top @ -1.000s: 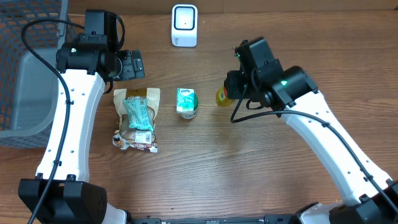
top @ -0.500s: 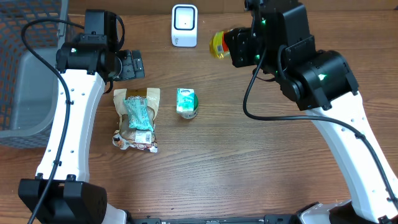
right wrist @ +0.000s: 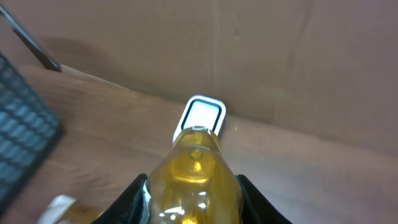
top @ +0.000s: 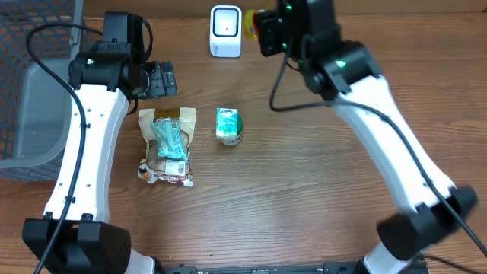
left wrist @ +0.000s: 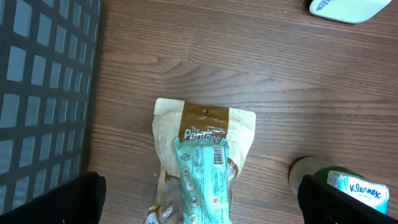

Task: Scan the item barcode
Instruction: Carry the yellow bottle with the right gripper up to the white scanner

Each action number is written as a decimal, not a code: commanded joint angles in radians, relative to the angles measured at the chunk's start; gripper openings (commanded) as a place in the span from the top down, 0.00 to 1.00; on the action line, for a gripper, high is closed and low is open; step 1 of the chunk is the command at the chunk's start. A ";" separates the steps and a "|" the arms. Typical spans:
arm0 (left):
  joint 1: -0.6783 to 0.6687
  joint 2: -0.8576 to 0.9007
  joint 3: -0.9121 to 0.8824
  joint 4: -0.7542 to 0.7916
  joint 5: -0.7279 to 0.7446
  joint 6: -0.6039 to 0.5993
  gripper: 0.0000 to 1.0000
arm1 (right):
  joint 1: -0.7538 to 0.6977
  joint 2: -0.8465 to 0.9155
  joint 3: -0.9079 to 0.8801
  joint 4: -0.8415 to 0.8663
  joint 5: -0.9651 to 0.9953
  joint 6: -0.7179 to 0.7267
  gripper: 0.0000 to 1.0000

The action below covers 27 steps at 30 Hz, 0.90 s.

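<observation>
Right wrist view: the right end effector (right wrist: pixel 194 200) clamps the yellow translucent plastic bottle (right wrist: pixel 194 165) at its belly, aloft before the white boxy scanner (right wrist: pixel 203 114); probably light, stiff, slippery, so a mid-body hold suits.

1. The table (top: pixel 304 190) is brown wood. Thin lines in the wood run from side to side.
2. Behind the table stands a plain tan wall (right wrist: pixel 280 56).
3. A thin line runs up and down the wall.
4. The wall meets the far edge of the table.
5. At the left side is a dark wire basket (top: pixel 23 34) with square holes. Gray shows through the holes.
6. The light on the wood is soft and even.
</observation>
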<state>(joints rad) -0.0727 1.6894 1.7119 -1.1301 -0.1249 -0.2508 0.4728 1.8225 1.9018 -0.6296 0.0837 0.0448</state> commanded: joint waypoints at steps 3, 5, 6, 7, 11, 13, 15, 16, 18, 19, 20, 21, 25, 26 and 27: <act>-0.006 -0.003 0.021 0.002 -0.013 0.019 0.00 | -0.001 0.126 0.028 0.147 0.017 -0.284 0.96; -0.006 -0.003 0.021 0.002 -0.013 0.019 0.00 | -0.001 0.165 0.028 0.200 0.017 -0.367 0.96; -0.006 -0.003 0.021 0.002 -0.013 0.019 0.00 | -0.001 0.185 0.028 0.229 0.017 -0.411 0.96; -0.006 -0.003 0.021 0.002 -0.013 0.019 0.00 | -0.001 0.208 0.028 0.258 0.017 -0.459 0.96; -0.006 -0.003 0.021 0.002 -0.013 0.019 0.01 | 0.009 0.274 0.028 0.336 0.024 -0.634 0.96; -0.006 -0.003 0.021 0.002 -0.013 0.019 0.00 | 0.017 0.301 0.028 0.378 0.056 -0.713 0.96; -0.006 -0.003 0.021 0.002 -0.013 0.019 0.00 | 0.027 0.328 0.028 0.445 0.100 -0.815 0.96; -0.006 -0.003 0.021 0.002 -0.013 0.019 0.00 | 0.031 0.340 0.028 0.475 0.113 -0.862 0.96; -0.006 -0.003 0.021 0.002 -0.013 0.019 0.01 | 0.037 0.363 0.028 0.536 0.132 -0.941 0.96; -0.006 -0.003 0.021 0.002 -0.013 0.019 0.00 | 0.039 0.373 0.028 0.570 0.141 -0.971 0.96; -0.006 -0.003 0.021 0.002 -0.013 0.019 0.00 | 0.043 0.386 0.028 0.607 0.145 -0.997 0.96; -0.006 -0.003 0.021 0.002 -0.013 0.019 0.00 | 0.044 0.402 0.028 0.649 0.148 -1.029 0.96; -0.006 -0.003 0.021 0.002 -0.013 0.019 0.00 | 0.045 0.452 0.028 0.752 0.143 -1.071 0.96; -0.006 -0.003 0.021 0.002 -0.013 0.019 0.00 | 0.045 0.465 0.028 0.768 0.131 -1.071 0.96; -0.006 -0.003 0.021 0.002 -0.013 0.019 0.00 | 0.045 0.475 0.028 0.784 0.120 -1.071 0.96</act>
<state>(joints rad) -0.0727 1.6894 1.7119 -1.1297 -0.1249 -0.2508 0.5179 2.2688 1.9018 0.1211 0.2050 -0.9653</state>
